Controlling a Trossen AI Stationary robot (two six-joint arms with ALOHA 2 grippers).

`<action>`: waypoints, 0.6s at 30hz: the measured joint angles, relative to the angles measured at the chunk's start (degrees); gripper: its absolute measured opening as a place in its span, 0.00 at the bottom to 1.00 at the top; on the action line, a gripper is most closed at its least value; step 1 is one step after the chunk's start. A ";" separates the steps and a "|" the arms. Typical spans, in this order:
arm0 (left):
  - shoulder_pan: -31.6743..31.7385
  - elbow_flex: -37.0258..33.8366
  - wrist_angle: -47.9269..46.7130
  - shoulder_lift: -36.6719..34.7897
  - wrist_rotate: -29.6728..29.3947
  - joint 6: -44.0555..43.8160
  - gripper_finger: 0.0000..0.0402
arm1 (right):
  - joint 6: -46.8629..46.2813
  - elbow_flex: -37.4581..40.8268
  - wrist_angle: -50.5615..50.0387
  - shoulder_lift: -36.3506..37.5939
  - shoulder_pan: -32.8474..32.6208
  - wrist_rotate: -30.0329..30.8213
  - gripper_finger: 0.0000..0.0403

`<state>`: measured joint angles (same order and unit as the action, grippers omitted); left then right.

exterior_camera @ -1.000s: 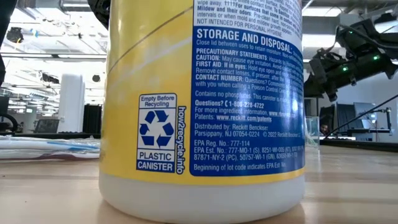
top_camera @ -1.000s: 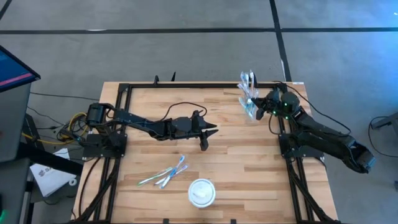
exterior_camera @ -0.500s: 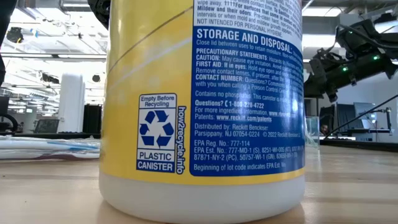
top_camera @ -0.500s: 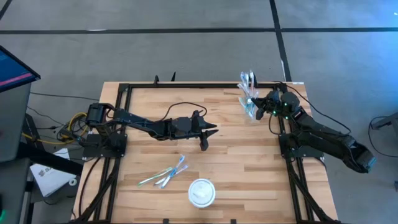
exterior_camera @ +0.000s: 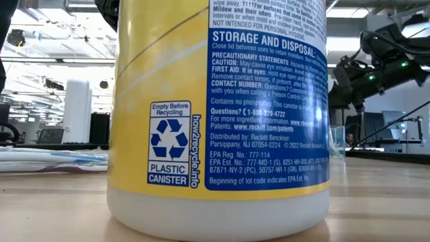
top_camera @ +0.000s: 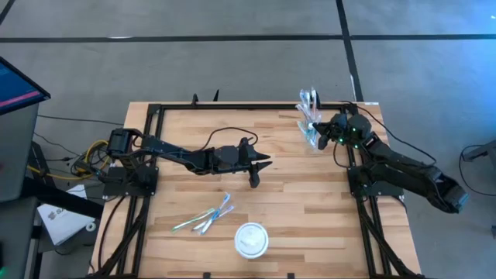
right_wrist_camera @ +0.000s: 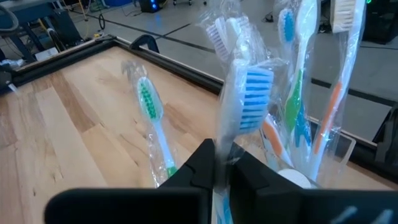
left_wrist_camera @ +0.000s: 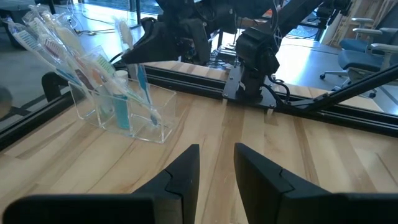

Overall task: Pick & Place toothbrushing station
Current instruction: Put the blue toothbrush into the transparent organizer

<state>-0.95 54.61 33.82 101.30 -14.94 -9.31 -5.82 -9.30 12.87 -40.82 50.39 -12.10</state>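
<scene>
Right gripper (right_wrist_camera: 221, 163): at the far right corner of the table (top_camera: 310, 194), fingers pinched together on the handle of a wrapped blue-bristled toothbrush (right_wrist_camera: 244, 99)
Blue-bristled toothbrush: stood upright between the fingertips, bristle head above them, handle running down through the pinch
Clear holder (left_wrist_camera: 121, 109): sat at the table's far right edge, right under the right gripper, with several wrapped toothbrushes leaning out of it
Green toothbrush (right_wrist_camera: 151, 118): tilted just beside the pinched one, apart from the fingers
Left gripper (top_camera: 256, 172): hung over the middle of the table, fingers a little apart, nothing between them
Holder vs left gripper: well apart, the holder off toward the far right
Loose toothbrushes (top_camera: 207, 217): lay flat in a small bunch on the near part of the table, nearer than the left gripper, touched by neither arm
Canister (exterior_camera: 218, 114): stood on the near edge beside the loose bunch, filling the low view with its yellow and blue label
</scene>
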 joint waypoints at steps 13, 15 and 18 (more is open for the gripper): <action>0.00 0.00 0.00 0.00 -0.01 0.00 0.24 | 1.33 -0.04 0.13 -0.38 0.02 0.15 0.20; 0.00 0.00 0.00 0.00 0.00 0.01 0.24 | 1.66 -0.04 0.60 -0.37 0.02 0.15 0.24; 0.00 0.00 0.00 0.00 -0.02 -0.01 0.24 | 1.93 -0.04 1.12 -0.37 0.04 0.13 0.30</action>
<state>-0.95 54.61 33.82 101.30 -14.96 -9.32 -3.90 -9.34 13.99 -41.19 50.43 -11.97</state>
